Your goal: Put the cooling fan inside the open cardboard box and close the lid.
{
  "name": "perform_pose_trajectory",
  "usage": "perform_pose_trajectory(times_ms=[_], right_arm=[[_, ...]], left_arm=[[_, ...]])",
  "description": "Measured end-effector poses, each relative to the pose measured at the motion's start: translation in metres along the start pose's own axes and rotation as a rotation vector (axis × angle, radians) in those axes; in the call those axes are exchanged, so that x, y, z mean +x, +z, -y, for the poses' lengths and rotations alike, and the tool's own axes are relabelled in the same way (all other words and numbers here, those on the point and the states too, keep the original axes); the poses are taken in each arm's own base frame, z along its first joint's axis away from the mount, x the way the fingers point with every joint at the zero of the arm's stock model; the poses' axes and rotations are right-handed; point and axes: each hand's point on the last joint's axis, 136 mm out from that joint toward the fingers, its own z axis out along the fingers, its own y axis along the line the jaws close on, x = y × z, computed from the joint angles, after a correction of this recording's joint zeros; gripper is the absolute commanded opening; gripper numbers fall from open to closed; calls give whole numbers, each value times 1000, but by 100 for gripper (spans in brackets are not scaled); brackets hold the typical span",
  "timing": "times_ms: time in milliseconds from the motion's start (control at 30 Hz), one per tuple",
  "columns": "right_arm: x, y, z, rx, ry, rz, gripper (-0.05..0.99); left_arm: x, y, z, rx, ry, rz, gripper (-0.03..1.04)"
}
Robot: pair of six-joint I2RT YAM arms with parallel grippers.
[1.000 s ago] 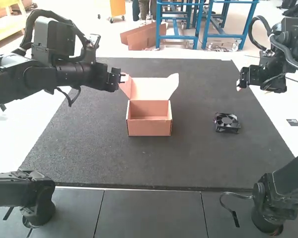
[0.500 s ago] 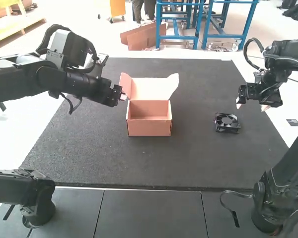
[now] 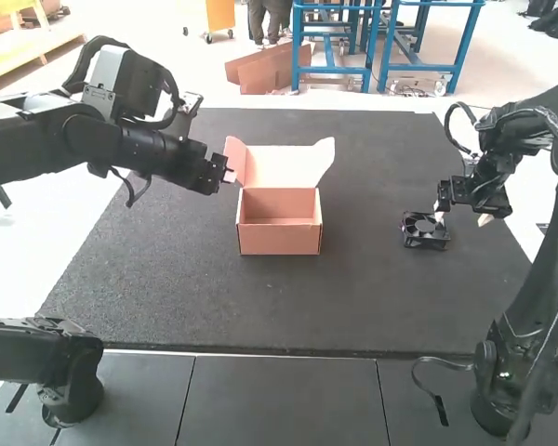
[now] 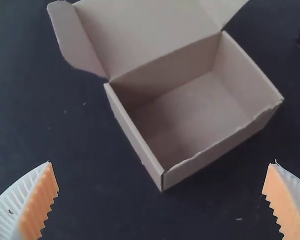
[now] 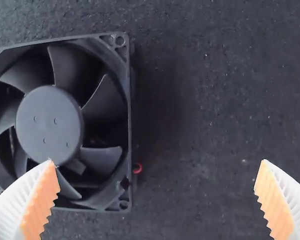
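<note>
Right gripper [image 5: 157, 165]: jaws spread wide, nothing held; the cooling fan [image 5: 60, 125] lies flat on the black mat [image 3: 167, 269] beneath it, under one finger rather than centred in the gap; in the high view this gripper sits just above the fan's far right corner. Left gripper [image 4: 160, 165]: jaws likewise spread wide and empty; it hangs above the mat just left of the cardboard box [image 3: 279, 234], near the side flap [image 3: 234, 160] of the lid [image 3: 284, 165]. The box stands at mid-mat, interior bare, lid standing open at the far side; the fan is well apart to its right.

Progress: no step is complete; grasp, transfer, release and lid closure all remain.

Limits: the fan's outer edge is cut off in the right wrist view; finger height above the fan cannot be judged; a small red detail [image 5: 136, 168] at the fan frame is too small to identify.
</note>
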Motion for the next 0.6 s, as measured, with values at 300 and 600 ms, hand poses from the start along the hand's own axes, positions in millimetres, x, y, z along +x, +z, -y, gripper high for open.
perform_pose_trajectory(times_ms=[300,600], right_arm=[[-13,8,12,33,12,26,90],[-14,25,14,39,13,-8,90]], left_arm=[[1,-1,0,0,0,-6,97],[2,-1,0,0,0,-13,97]])
